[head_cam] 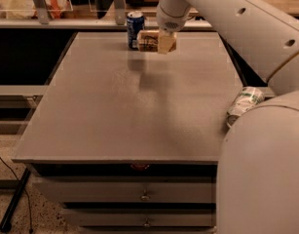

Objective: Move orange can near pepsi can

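Gripper (161, 43) sits low at the worktop's far edge, a little right of that edge's middle, clamped on the orange can (148, 40). The can is turned sideways in the grip, one end facing left toward the pepsi can (135, 28). Cannot tell if the orange can rests on the surface or hangs just above it. A soft shadow lies on the worktop on the near side of it. The white arm (227, 13) comes in from the right, crossing over the far right corner.

Near to far:

- **Near right corner:** covered by the robot body (266, 174), white and rounded.
- **Under the near edge:** drawers (145, 195), stacked, each with a small knob at the middle.
- **Off the near left corner:** black cable (12, 199) on the speckled floor.
- **Worktop** (105, 121)**:** grey, matte, rectangular.
- **Right edge, about midway:** white-and-green can (245, 103) lying on its side, its nearer end hidden behind the robot body. It is well apart from the other two cans.
- **Far edge, left of middle:** pepsi can upright, dark blue with a silver rim, its shadow falling toward the near edge.
- **Far edge, beside it:** orange can just to the pepsi can's right. The two overlap in view; touching or a thin gap, cannot tell.
- **Beyond the far edge:** a metal post (119, 4) stands upright behind the pepsi can, with clear panes beside it.
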{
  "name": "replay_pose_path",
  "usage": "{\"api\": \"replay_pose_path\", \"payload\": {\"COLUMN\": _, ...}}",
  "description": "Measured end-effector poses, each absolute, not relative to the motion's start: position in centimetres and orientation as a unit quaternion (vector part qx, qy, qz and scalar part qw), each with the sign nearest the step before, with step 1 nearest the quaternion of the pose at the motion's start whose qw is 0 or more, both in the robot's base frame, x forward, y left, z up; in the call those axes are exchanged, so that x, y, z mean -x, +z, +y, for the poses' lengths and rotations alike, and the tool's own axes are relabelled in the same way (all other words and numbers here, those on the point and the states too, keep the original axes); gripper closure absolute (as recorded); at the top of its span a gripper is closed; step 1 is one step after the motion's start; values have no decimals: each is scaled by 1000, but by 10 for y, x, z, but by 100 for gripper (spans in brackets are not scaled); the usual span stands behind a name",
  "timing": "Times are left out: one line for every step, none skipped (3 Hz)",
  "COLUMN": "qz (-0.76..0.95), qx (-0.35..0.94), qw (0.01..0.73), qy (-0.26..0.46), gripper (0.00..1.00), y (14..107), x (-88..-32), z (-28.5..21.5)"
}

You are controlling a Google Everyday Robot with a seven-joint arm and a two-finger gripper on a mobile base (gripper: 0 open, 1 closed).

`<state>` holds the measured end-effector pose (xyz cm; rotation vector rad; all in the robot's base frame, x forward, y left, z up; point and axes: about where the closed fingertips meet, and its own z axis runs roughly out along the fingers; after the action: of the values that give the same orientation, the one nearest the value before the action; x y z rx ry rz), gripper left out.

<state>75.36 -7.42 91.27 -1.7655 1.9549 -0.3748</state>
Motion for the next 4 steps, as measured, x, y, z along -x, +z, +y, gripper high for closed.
{"api": "replay_pose_path", "payload": {"qz": 711, "qx": 647, "qw": 246, "qy": -128, "gripper": 100, "y": 905, "x": -768, "z": -75}}
{"api": "replay_pose_path", "payload": {"qz": 706, "qx": 652, "qw": 248, "qy": -117, "gripper": 100, "y": 893, "x": -781, "z": -72}}
{"api": "replay_pose_path", "payload": {"qz": 705, "qx": 655, "qw": 250, "qy": -110, "gripper": 100, "y": 880, "x": -794, "z": -70}}
{"api": "replay_pose_path", "payload": {"qz": 703, "qx": 655, "qw": 256, "qy": -104, "gripper": 100, "y": 872, "x": -806, "z": -66}}
